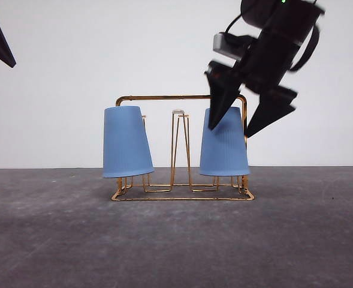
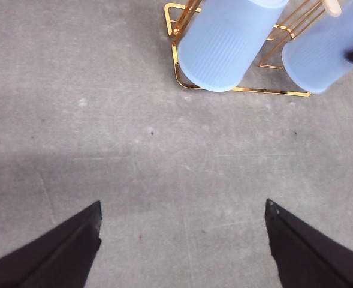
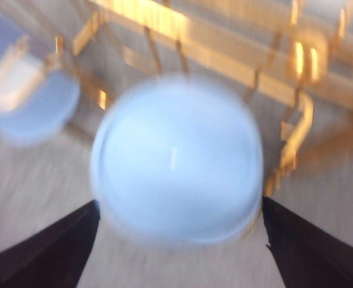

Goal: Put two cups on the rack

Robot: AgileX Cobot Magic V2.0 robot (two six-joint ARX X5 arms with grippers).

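Now both cups sit upside down on the rack (image 1: 182, 98), centre frame: left cup (image 1: 126, 143), right cup (image 1: 224, 144). Right claw (image 1: 245, 123) tilted down-left at upper right, open, above the right cup. Left claw (image 2: 182, 225) open over bare bench (image 2: 104, 120).

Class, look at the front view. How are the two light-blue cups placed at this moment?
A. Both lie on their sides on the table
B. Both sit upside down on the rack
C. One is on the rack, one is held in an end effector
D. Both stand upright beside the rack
B: the left cup and the right cup both sit wide mouth down on the gold wire rack.
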